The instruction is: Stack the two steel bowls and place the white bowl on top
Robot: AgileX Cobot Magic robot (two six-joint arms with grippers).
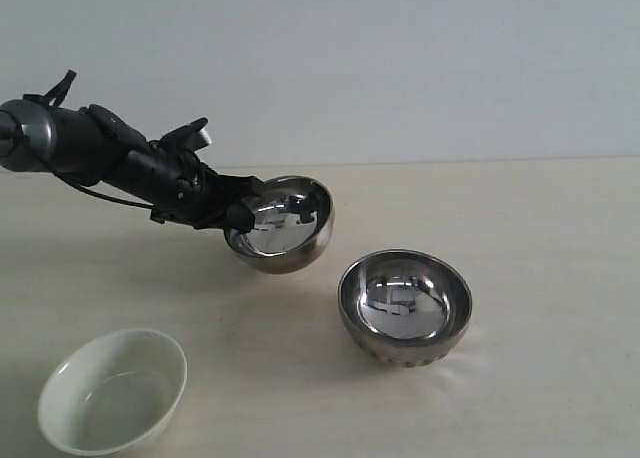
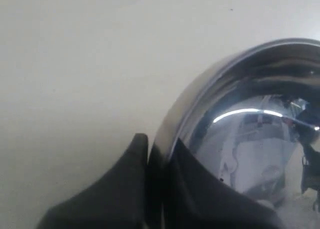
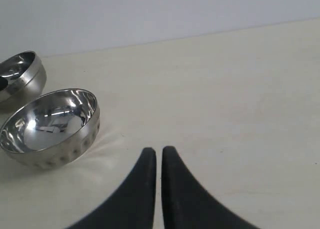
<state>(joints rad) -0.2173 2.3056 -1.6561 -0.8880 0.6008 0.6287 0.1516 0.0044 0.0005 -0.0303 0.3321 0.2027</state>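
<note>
The left arm's black claw is clamped on the rim of the smooth-sided, mirror-bright round steel bowl. The left wrist view shows one of its dark fingers on the outside of the wall and the other inside, with the rim pinched between them. This bowl sits tilted, its opening turned up and toward the left side of the exterior view. Whether its base touches the pale beige surface cannot be told. Just to its right and nearer the camera stands the slightly larger shiny steel bowl with the ribbed lower outside, upright on the surface and apart from the held bowl, with a small gap between them. The plain glossy off-white round bowl rests upright at the lower left of the exterior view, well apart from both metal bowls and empty. The right arm's claw appears only in its own wrist view. Its two dark fingers are drawn almost together with a thin slit between them, gripping nothing, over bare surface beside the ribbed bowl.
</note>
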